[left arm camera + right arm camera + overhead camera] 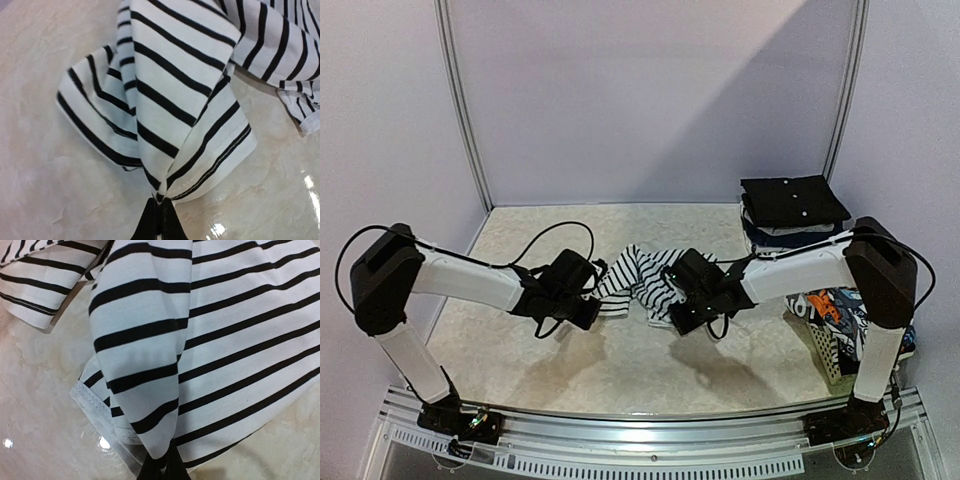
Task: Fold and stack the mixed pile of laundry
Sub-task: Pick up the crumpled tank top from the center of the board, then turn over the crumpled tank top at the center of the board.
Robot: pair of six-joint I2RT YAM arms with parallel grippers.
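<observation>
Mid-desk [620, 370], the striped shirt [640, 272] lies bunched between the two arms, the left jaws and right jaws each pinched shut on a fold near its hem, seemingly to spread it flat for folding. A folded stack [792, 208] sits back right.

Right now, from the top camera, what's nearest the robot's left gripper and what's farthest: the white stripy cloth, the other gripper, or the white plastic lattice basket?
1. The white cloth with black stripes: pinched in the left gripper, mid-table.
2. The right gripper: across the cloth, on its right, also pinching it.
3. The white plastic lattice basket: far off at the right side.
</observation>
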